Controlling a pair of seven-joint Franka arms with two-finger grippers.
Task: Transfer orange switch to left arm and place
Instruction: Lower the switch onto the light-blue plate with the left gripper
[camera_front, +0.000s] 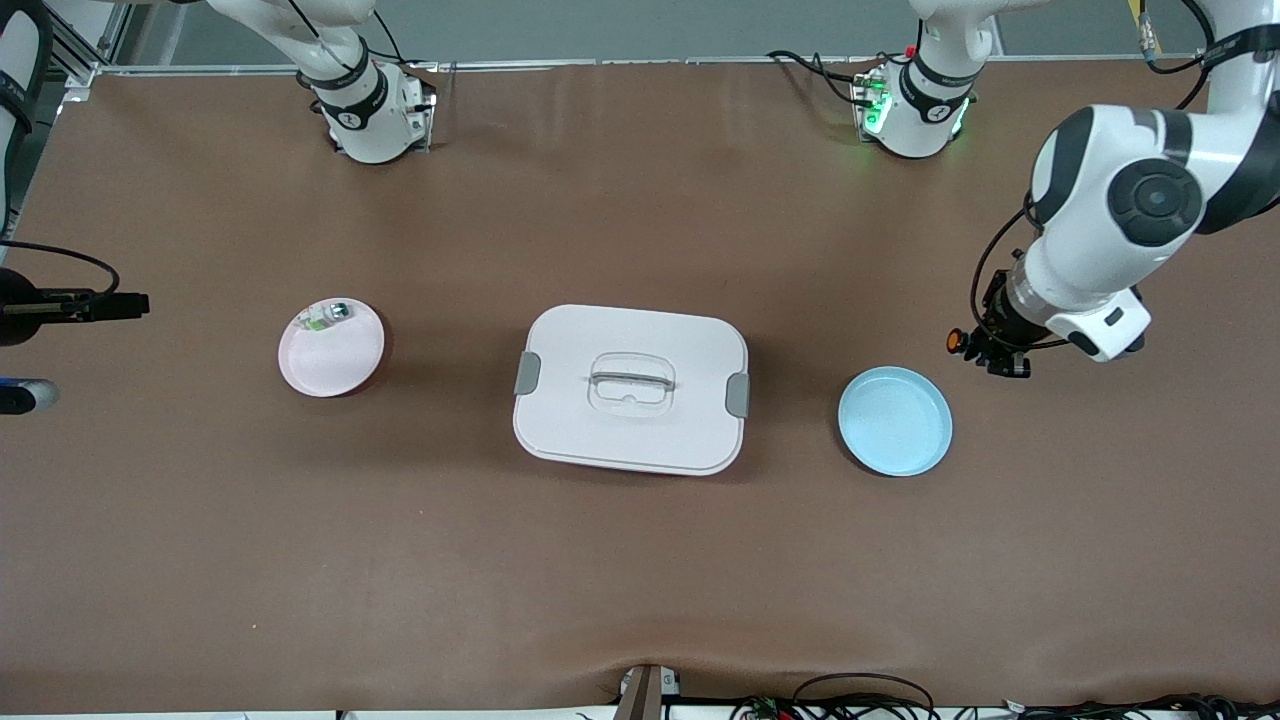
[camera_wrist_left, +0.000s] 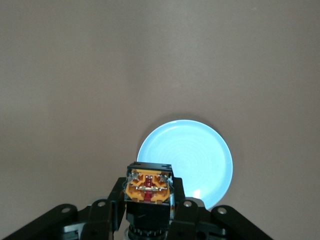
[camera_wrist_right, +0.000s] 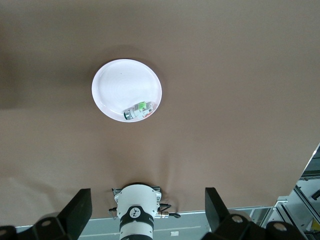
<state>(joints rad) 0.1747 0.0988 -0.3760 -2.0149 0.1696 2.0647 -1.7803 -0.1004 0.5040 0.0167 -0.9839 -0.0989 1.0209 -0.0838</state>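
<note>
A: Obstacles, mid-table?
B: One box (camera_front: 630, 388), lid on, latches at both ends. It stands between the pink plate (camera_front: 331, 348) and the blue plate (camera_front: 895, 420), well apart from each.
A: Free room?
B: Bare table (camera_front: 640, 580) nearer the camera than the box, and bare table between box and bases. The left gripper (camera_front: 985, 345), holding the switch (camera_wrist_left: 148, 186), is up beside the blue plate, probably not over it.

1. You will find no readable text, brand or number on anything here.
2. The round black-and-white marks on the white arm bases (camera_front: 372, 112) are too small to read.
</note>
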